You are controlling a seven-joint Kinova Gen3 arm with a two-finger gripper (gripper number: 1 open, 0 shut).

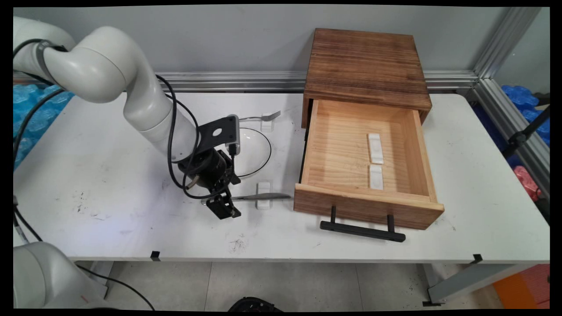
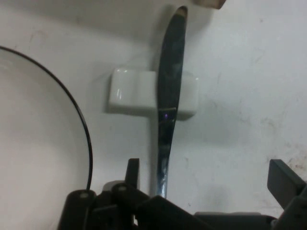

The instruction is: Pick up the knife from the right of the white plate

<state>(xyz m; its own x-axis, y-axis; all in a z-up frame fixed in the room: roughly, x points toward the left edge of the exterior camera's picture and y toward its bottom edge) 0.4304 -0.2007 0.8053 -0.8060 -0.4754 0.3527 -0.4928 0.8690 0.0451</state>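
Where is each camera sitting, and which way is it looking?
Main view: sits above the table's near side, looking down across it to the wall; shows the white arm and gripper by the knife, plus the open wooden drawer.
Hand view: rides on the hand, looking along the gripper down at the knife on its white rest; the black fingers show.
Both views share the knife, rest and plate.

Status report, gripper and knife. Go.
Gripper open, low over the knife handle. Knife lies across white rest, plate beside. Open drawer off the blade end.
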